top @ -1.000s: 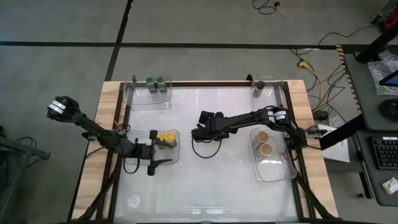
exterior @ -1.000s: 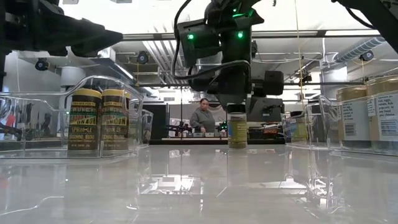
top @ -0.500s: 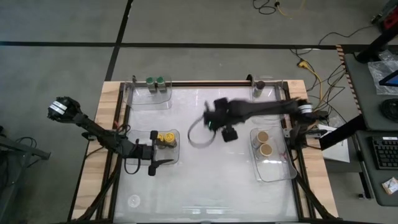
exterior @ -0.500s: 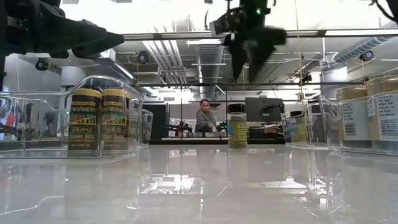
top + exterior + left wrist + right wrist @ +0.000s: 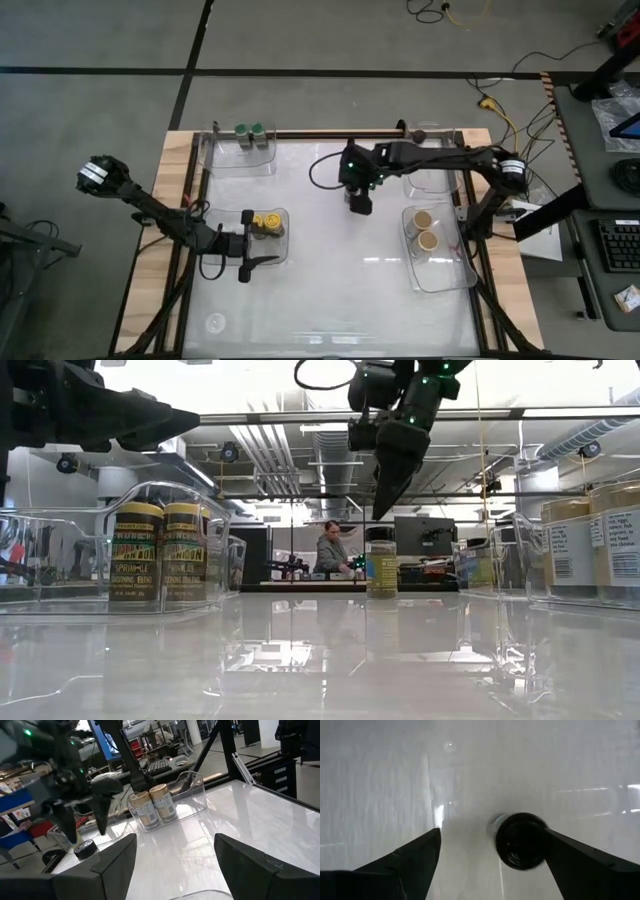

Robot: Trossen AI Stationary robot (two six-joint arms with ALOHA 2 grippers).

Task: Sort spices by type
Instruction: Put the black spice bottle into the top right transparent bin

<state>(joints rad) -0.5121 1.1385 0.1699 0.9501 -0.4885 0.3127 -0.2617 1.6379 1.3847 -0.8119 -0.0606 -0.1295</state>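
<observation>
Right fingers point(image 5: 402, 865) apart, black-lidded jar point(image 5: 521, 841) between them, nothing gripped. Left fingers point(image 5: 115, 857) apart too, empty

Jar point(image 5: 381, 563) stands upright on bare table at about 1 o'clock from centre, outside every tray

Risks, my read:
- lid sits nearer one finger than the other; if it closes like this, that finger hits first and shoves or tips the jar on the glossy top
- tips are above the lid; closing too high grabs only the lid rim and it slips

Pose: right gripper point(image 5: 387, 500) points down at a slant, just above the jar, arm reaching in from the 3 o'clock edge. Left gripper point(image 5: 175, 840) waits at 9 o'clock by the yellow-lidded jars point(image 5: 265, 221)

Likely target is the black-lidded jar
</observation>
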